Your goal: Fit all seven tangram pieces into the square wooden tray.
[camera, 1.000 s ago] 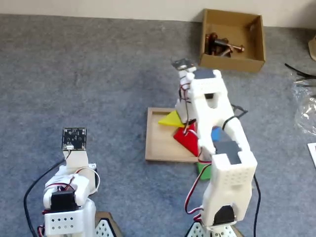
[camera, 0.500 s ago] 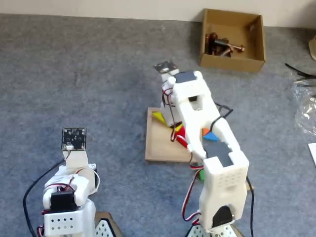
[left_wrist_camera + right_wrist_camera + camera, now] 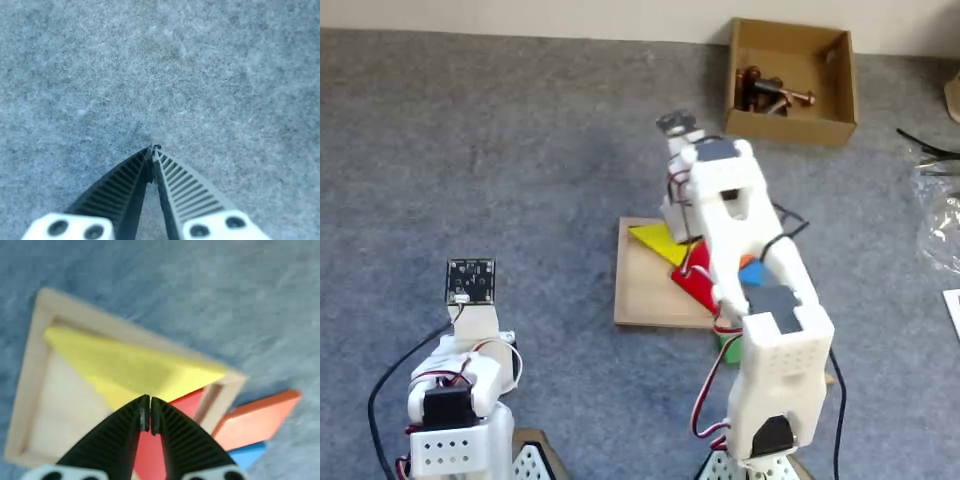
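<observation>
Right jaws, pressed together and empty, are poised over the near edge of the yellow triangle (image 3: 130, 367), which lies in the square wooden tray (image 3: 35, 365) beside the red triangle (image 3: 192, 400). One yellow tip appears to ride over the tray's rim. The step is probably a closed-jaw nudge to seat this piece. It would go best as a low, slow push along the tray floor towards the open corner, flat against the triangle's edge so the piece slides rather than pivots or climbs the red one. The orange piece (image 3: 255, 417) and blue piece (image 3: 247, 456) wait outside the rim on the desk (image 3: 470, 150). Left jaws are likewise closed on nothing, over bare grey desk.

In the high view the right arm (image 3: 750, 250) covers the tray's right side. A green piece (image 3: 728, 348) peeks from beneath it. Seven pieces cannot be counted, nor can contact between the jaw tips and the yellow triangle be confirmed.
</observation>
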{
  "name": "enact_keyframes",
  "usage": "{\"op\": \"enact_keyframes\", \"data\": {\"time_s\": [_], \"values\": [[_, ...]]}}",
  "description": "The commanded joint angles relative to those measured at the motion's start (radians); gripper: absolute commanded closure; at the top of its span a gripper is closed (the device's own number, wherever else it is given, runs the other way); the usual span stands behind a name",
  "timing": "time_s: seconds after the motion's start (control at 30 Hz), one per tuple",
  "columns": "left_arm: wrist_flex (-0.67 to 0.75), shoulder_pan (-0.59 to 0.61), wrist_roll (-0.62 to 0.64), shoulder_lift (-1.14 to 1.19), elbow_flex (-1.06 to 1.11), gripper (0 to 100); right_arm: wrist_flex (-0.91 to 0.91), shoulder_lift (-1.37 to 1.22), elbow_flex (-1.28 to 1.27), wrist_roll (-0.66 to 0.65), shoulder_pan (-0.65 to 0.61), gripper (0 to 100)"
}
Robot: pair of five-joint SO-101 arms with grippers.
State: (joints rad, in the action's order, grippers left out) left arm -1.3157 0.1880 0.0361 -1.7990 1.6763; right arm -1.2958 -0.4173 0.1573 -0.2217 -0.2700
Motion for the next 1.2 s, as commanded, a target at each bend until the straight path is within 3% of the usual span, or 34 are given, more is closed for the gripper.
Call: {"op": "enact_keyframes", "data": {"time_s": [0.0, 0.77, 0.9, 1.17], "values": [[-0.008, 0.008, 0.002, 0.007, 0.021, 100, 0.081, 0.062, 0.065, 0.002, 0.024, 99.3], [-0.008, 0.008, 0.002, 0.007, 0.021, 100, 0.237, 0.059, 0.042, 0.000, 0.070, 99.3], [-0.008, 0.008, 0.002, 0.007, 0.021, 100, 0.263, 0.059, -0.018, -0.084, 0.067, 99.3], [-0.008, 0.008, 0.002, 0.007, 0.021, 100, 0.288, 0.064, -0.093, -0.092, 0.067, 99.3]]}}
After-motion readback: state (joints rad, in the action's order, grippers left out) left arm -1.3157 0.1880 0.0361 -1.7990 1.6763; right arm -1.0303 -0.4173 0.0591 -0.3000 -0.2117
